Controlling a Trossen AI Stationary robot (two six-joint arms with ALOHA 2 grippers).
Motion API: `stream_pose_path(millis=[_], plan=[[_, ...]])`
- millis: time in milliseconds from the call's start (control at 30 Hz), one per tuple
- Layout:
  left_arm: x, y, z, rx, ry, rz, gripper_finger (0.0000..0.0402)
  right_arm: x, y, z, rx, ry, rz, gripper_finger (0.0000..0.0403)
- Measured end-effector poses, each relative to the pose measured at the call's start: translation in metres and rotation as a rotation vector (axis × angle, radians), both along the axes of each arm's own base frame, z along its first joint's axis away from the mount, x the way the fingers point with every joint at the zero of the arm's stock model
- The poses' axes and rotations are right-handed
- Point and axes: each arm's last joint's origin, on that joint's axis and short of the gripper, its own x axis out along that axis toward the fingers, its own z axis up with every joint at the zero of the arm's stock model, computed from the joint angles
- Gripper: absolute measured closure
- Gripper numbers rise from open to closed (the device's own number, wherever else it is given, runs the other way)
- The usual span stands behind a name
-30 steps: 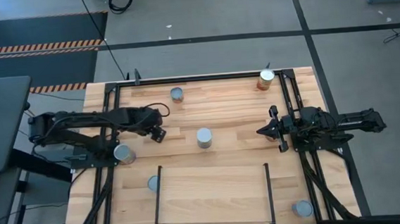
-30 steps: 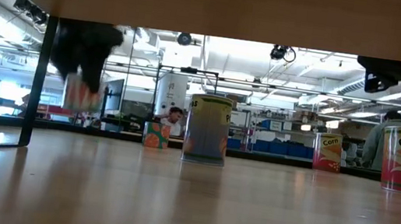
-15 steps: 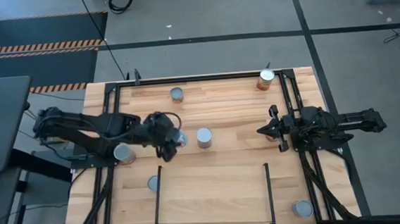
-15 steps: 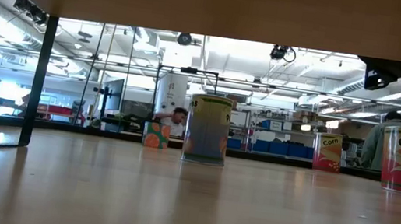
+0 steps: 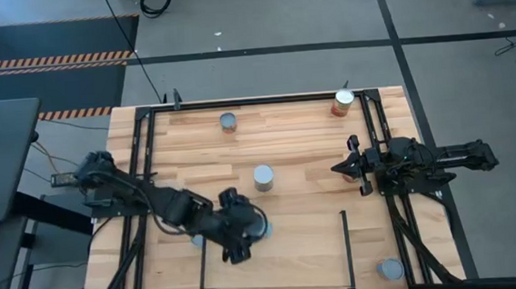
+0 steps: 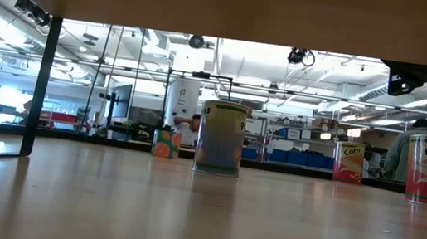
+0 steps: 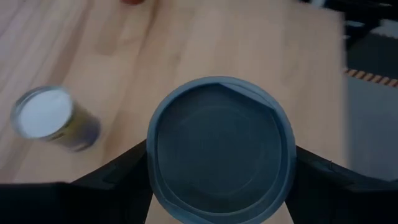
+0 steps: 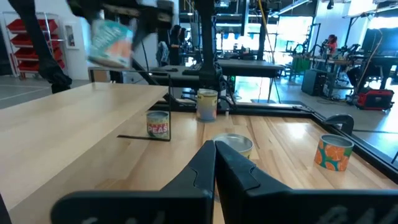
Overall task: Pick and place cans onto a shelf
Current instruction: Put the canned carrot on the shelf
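My left gripper (image 5: 251,232) is shut on a grey-topped can (image 7: 219,146) and holds it above the left part of the shelf (image 5: 284,252), a pale panel between two black bars. The right wrist view shows that can (image 8: 112,34) high in the air. Other cans stand upright on their bases on the table: one in the middle (image 5: 263,177), one at the far edge (image 5: 228,121), an orange-brown one (image 5: 342,102) far right, one near right (image 5: 390,268). My right gripper (image 5: 335,168) waits shut at the right side. My left gripper pinches the can between its two fingers (image 7: 118,171), which lie on opposite sides of the side wall (image 7: 151,158). The gripper slants down toward the table's near right. The can is lifted clear above the shelf, its round top facing the wrist camera.
A white-topped can (image 7: 46,115) stands on the wood below my left gripper. Another can (image 5: 196,237) shows partly beside the shelf's left black bar (image 5: 202,253). In the low view several cans (image 6: 221,137) stand on the table. Black frame rails (image 5: 140,153) run along both table sides.
My left gripper has carried the can from left of the table's middle toward the near edge and the right, to above the shelf's left part. It has risen out of the low view and has rolled as it went. It stays shut on the can.
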Motion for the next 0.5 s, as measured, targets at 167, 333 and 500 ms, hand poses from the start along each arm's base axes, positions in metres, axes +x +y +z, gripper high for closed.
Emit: stream_pose_path(millis=[167,333,500], plan=[[0.007,-0.012,0.024,0.025,0.014,-0.027,0.0118,0.0,0.0,0.0,0.0,0.0,0.0,0.0385],[0.011,-0.017,0.007,0.099,0.127,-0.028,0.0118,0.0,0.0,0.0,0.0,0.002,0.0,0.0385],[0.017,-0.028,-0.016,0.163,0.205,-0.025,0.0115,0.0,0.0,0.0,0.001,0.001,0.0,0.0385]])
